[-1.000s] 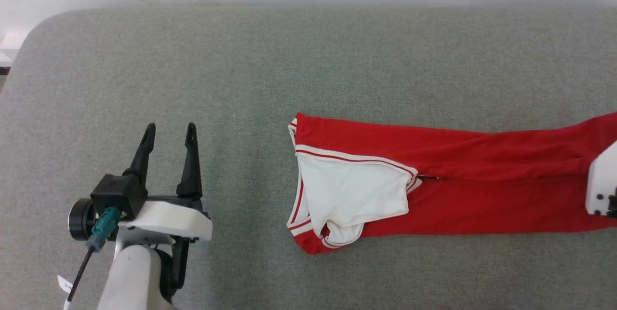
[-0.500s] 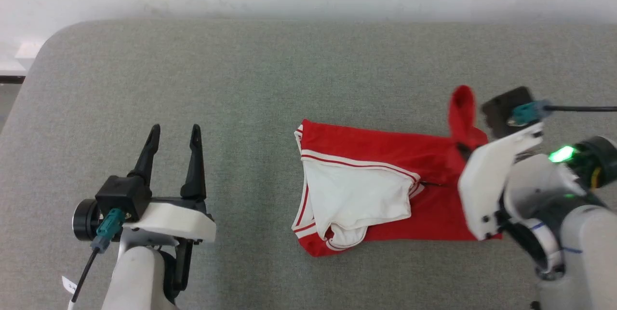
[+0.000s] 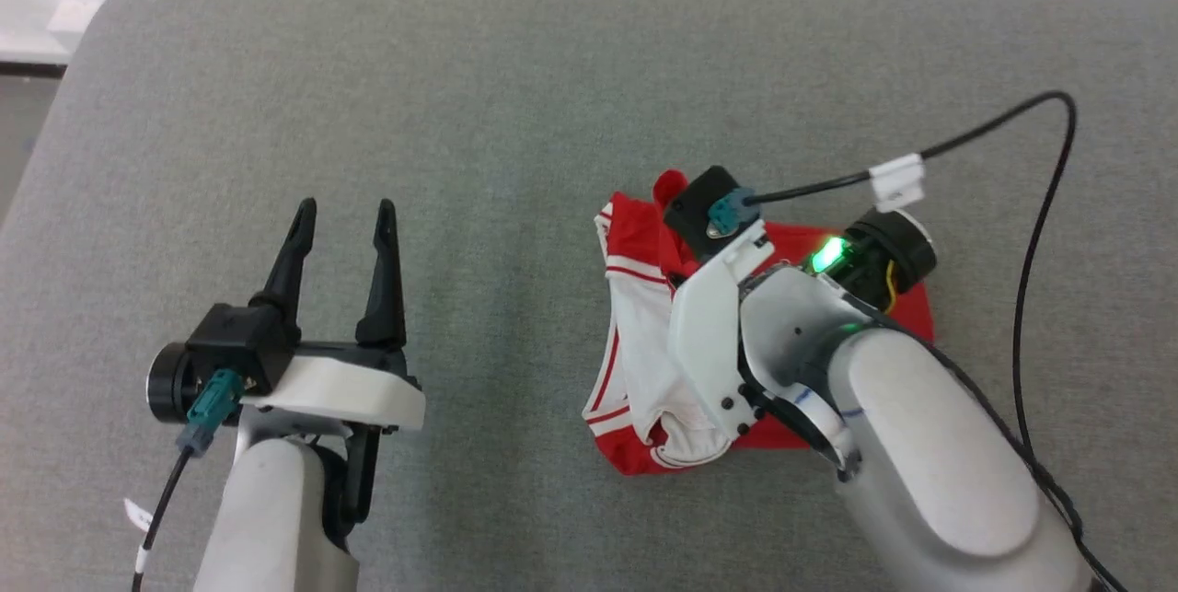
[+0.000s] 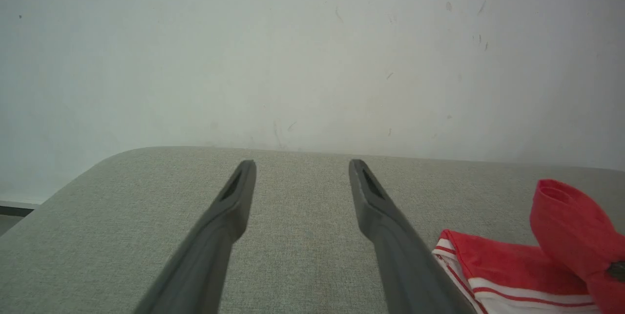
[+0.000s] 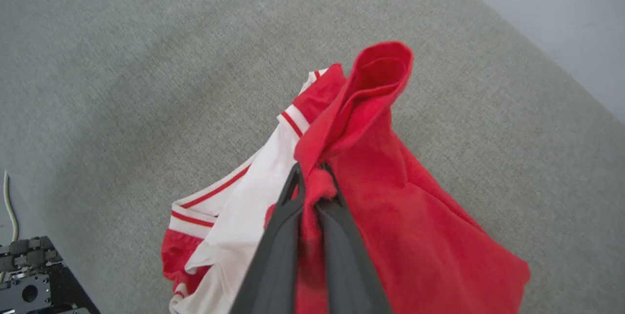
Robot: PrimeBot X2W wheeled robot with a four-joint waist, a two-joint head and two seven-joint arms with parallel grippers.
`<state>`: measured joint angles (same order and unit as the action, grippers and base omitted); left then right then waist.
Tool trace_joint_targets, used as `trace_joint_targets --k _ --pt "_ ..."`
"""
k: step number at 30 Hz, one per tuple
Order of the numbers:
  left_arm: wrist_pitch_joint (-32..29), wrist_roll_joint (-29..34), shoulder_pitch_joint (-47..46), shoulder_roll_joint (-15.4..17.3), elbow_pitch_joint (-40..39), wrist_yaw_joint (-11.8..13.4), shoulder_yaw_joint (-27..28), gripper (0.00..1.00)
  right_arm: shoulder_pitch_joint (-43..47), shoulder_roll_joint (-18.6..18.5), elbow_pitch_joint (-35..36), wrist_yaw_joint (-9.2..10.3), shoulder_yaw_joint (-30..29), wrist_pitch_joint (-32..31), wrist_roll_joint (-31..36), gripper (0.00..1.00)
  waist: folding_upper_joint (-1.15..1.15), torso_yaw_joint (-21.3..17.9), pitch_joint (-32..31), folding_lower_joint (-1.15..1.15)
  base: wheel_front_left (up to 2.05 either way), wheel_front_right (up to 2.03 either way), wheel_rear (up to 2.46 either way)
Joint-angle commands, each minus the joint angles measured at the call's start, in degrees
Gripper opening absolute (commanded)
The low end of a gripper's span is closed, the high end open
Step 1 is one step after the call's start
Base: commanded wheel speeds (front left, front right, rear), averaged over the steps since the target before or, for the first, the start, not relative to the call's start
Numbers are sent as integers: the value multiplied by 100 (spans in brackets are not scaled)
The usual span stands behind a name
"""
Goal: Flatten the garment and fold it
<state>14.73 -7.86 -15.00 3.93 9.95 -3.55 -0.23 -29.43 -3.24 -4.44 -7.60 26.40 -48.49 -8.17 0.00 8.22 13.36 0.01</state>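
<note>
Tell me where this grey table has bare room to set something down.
Bare: the wide strip of table between its far edge and the garment, and the patch between the open left gripper and the garment's striped edge. Crowded: the right, where the right gripper pinches a red fold above the garment.

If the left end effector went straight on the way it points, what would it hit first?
Probably nothing on the table: the left end effector points over its grey top toward the white wall, the garment lying off to its right.
</note>
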Motion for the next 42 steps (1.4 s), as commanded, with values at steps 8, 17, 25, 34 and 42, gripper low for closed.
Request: trace_joint_targets --k 8,17,25,34,42 --pt "27 55 -239 -59 -16 -52 -40 100 -619 34 -1520 11 430 654 -399 0 0 229 365 -1 0 0 0" --pt "27 112 -177 -76 47 -48 23 100 -748 35 -1911 11 797 1141 -1352 100 0 87 197 -1 0 0 0" --pt "27 154 26 -59 1 -68 165 100 -330 35 -541 11 -30 3363 -1717 100 0 -262 -195 -1 0 0 0" --pt "27 157 190 -59 -30 -83 231 100 977 35 261 11 -2126 4864 -1098 100 0 -525 -441 -1 0 0 0" --pt "27 156 247 -70 19 -114 205 100 1593 36 -409 11 -3098 4395 -1292 100 0 -550 -549 -1 0 0 0"
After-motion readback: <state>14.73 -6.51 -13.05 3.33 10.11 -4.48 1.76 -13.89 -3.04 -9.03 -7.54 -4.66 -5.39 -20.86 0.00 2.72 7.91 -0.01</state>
